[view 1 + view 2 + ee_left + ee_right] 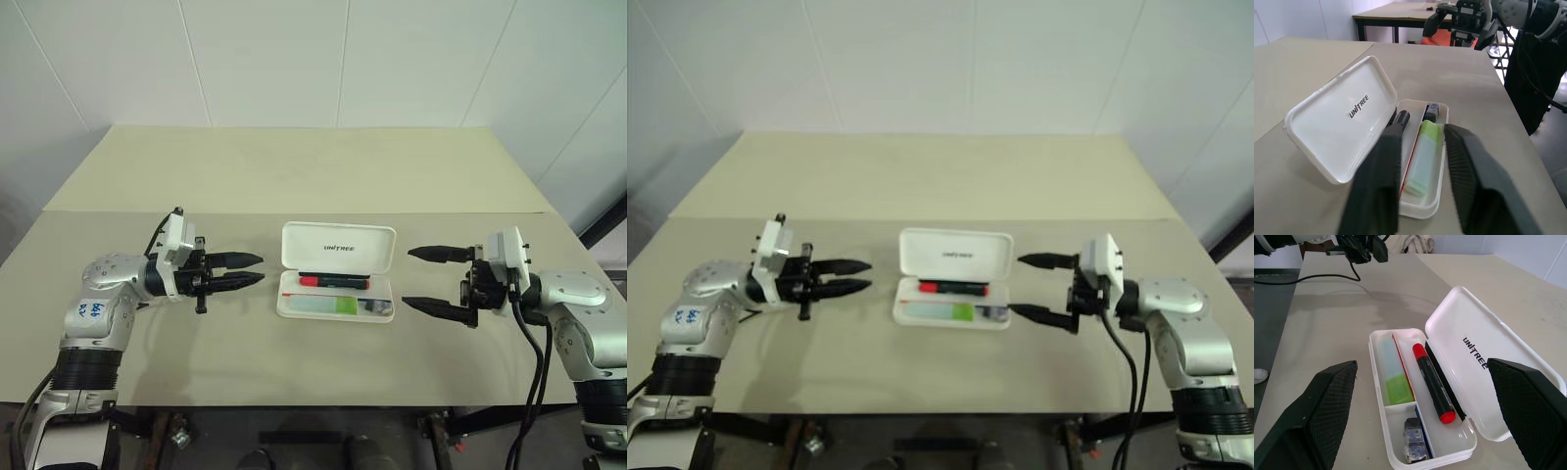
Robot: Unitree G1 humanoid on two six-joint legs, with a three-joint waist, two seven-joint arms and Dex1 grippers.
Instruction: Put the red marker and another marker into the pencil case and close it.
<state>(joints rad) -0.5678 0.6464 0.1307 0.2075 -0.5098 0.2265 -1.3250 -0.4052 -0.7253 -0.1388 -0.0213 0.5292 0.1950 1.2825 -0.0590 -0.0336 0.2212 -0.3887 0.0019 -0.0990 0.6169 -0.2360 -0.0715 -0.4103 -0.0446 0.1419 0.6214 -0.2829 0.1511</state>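
Two markers lie inside the pencil case (336, 294), which sits open in the middle of the tabletop (294, 176) with its lid tilted up at the far side, "UNITREE" lettering showing on the lid's inner face. The red marker (1432, 383) rests in the compartment next to the hinge, black barrel lengthwise, red at both ends. Another marker (1393, 373), a black one, lies beside it along the hinge, and a flat pale block with a bright green end lies in the front compartment on the other side of a thin red divider strip. A small dark object (1414, 439) sits in a separate end compartment, beyond the green end.

On the robot's left of the case, the left gripper (245, 270) hovers above the tabletop, pointing level toward the case; its fingers are drawn close, a narrow gap remaining between the tips, pinching nothing. On the other side, the right gripper (423, 278) faces the case from just beside its end, fingers spread wide and empty. Neither gripper touches the case.

A black cable (534, 367) hangs from the right arm. White wall panels (343, 59) rise behind the tabletop.
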